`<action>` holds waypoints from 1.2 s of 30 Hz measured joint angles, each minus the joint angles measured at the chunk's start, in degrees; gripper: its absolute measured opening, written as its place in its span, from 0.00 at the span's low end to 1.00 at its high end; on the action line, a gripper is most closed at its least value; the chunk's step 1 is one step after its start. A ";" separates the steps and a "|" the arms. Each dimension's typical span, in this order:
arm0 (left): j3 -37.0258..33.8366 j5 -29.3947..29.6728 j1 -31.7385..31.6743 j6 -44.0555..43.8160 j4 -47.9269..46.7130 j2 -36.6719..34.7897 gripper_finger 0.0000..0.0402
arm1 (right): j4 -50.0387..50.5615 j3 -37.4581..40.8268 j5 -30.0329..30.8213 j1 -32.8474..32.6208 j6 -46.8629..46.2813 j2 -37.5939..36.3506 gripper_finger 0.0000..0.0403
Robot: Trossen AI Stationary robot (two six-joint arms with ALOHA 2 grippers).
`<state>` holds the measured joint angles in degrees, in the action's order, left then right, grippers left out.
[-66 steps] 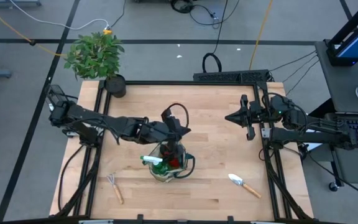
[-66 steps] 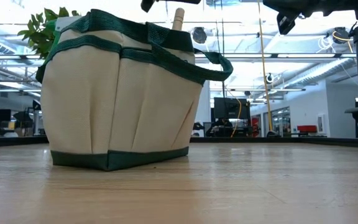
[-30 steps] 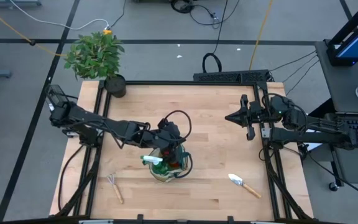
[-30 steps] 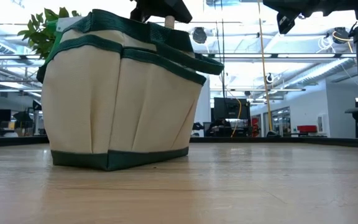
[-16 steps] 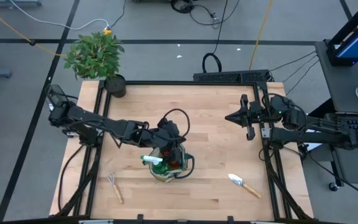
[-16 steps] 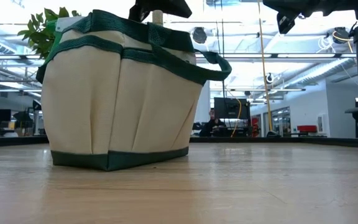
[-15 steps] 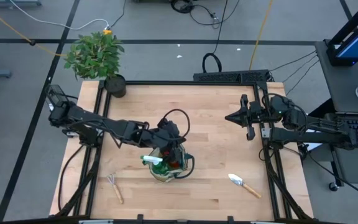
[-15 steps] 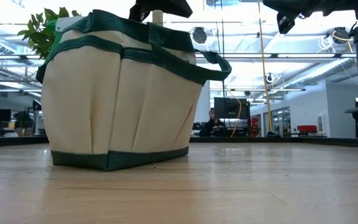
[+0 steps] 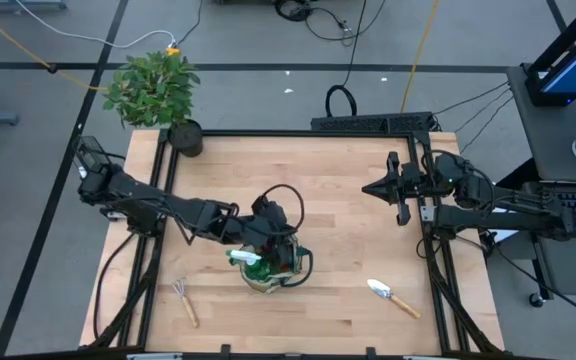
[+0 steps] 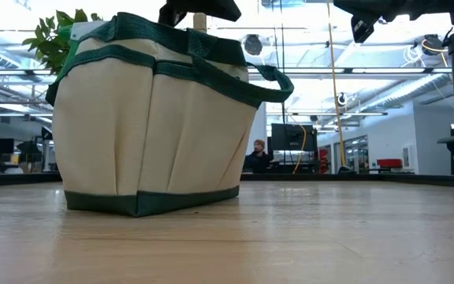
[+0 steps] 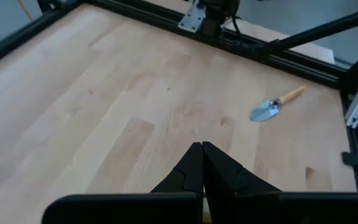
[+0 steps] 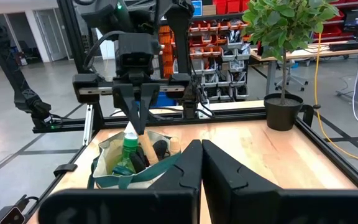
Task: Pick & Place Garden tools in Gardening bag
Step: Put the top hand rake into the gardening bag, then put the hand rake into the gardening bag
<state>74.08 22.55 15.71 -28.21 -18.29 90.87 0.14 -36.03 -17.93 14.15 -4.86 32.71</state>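
Gardening bag (image 10: 152, 118) contents (right wrist only) (image 12: 135, 155)

Bag: you'll find the gardening bag (image 9: 270, 268) standing on the table (image 9: 348, 180), near the front edge and a little left of the middle.
In the bag: you can see a spray bottle (image 12: 128, 151) and a wooden handle (image 12: 147, 153) side by side.
Left gripper: your left gripper (image 9: 265, 240) sits directly above the bag's opening, reaching in from the left.
Right gripper: your right gripper (image 9: 368, 188) waits over the table's right rear part, well apart from the bag.
Rake: look front left of the bag for the rake (image 9: 186, 301).
Trowel: look front right for the trowel (image 9: 392, 296).
Plant: your potted plant (image 9: 156, 95) stands at the rear left corner.
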 joint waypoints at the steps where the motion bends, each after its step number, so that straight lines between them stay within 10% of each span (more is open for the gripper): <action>1: 0.00 0.71 0.38 0.37 -0.01 0.00 0.01 | -0.02 -0.02 0.00 0.00 0.00 0.00 0.00; 19: -6.58 14.09 4.89 6.58 9.10 -0.63 0.00 | -0.17 -0.02 0.00 0.00 -0.04 -0.02 0.00; 28: 1.24 16.55 8.56 16.26 10.25 -4.14 0.01 | -0.17 0.00 -0.11 0.00 -0.42 -0.02 0.00; 36: 6.28 22.85 16.47 -3.18 -6.13 -4.79 0.01 | -0.15 0.00 -0.15 0.00 1.10 -0.02 0.00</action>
<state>80.36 45.40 32.19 -31.39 -24.42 86.08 -0.01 -36.03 -18.09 14.15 -3.76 32.69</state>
